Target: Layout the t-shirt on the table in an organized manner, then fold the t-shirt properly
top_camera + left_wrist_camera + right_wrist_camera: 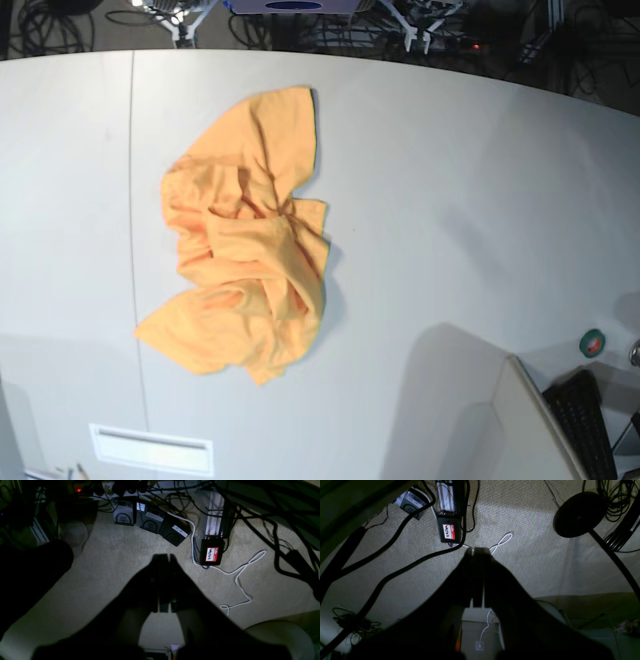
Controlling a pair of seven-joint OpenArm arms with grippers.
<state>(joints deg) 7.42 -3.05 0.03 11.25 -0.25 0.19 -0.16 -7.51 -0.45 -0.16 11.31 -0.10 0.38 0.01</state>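
The orange-yellow t-shirt (pixel 245 245) lies crumpled in a heap on the white table (pixel 450 200), left of centre and just right of the thin dark seam (pixel 132 200). No print shows on it. Both arms appear at the top edge of the base view. In the left wrist view my left gripper (pixel 164 555) is a dark silhouette with its fingers pressed together and nothing between them, over beige carpet. My right gripper (pixel 478 549) is likewise shut and empty above the floor.
On the carpet lie a black box with a "hello Walter" label (pixel 212 552) (pixel 448 532), a white cable (pixel 240 580), black power bricks (pixel 150 522), thick black cables (pixel 395 572) and a round stand base (pixel 580 513). A keyboard (pixel 590 420) sits at the table's lower right.
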